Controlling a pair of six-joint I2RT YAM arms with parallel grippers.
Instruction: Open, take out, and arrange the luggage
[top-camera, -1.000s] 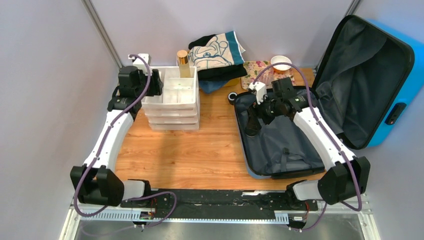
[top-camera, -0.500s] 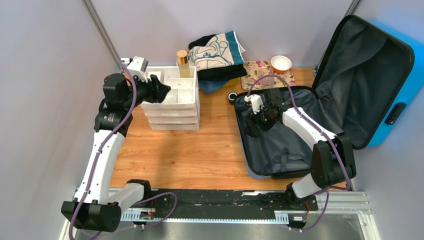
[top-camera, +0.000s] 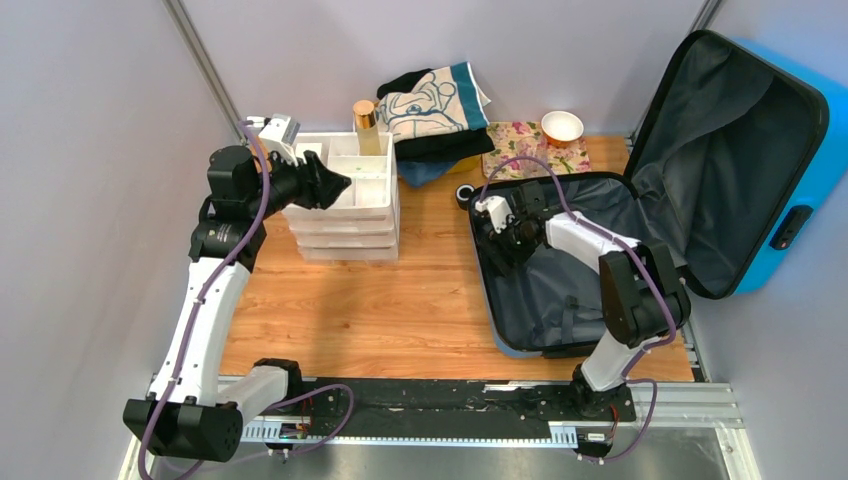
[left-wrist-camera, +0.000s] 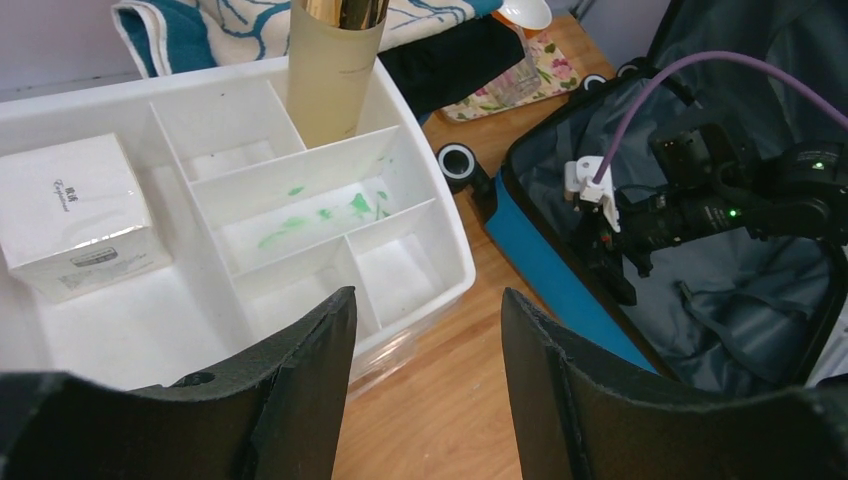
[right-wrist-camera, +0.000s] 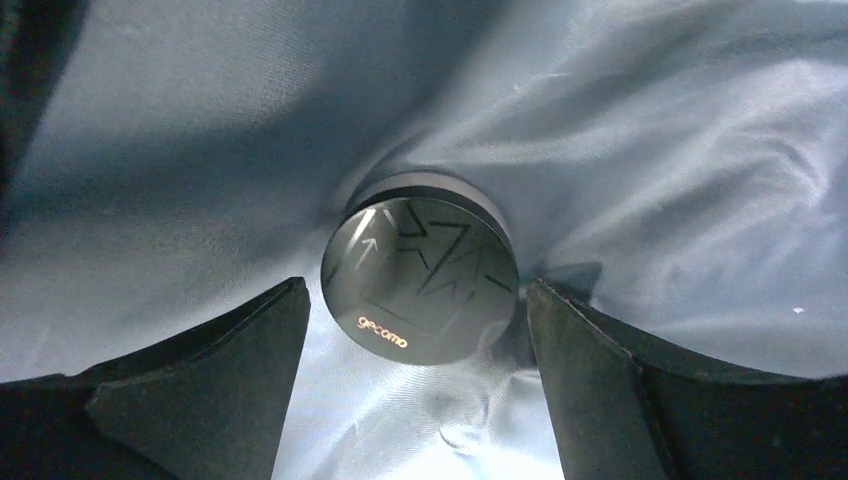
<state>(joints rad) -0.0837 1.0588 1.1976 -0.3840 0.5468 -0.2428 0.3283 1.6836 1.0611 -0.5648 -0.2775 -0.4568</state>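
Blue-shelled luggage (top-camera: 805, 150) lies open at the right of the frame, lid propped against the wall; the right arm is sharply bent, its hand (right-wrist-camera: 415, 300) aimed down at the grey lining, fingers spread wide either side of a round dark lid (right-wrist-camera: 420, 270), perhaps a jar's, gripping nothing; the left hand (left-wrist-camera: 425, 310), parted and empty, hovers over the white organiser (left-wrist-camera: 300, 165) at upper left of the bench (top-camera: 400, 300).
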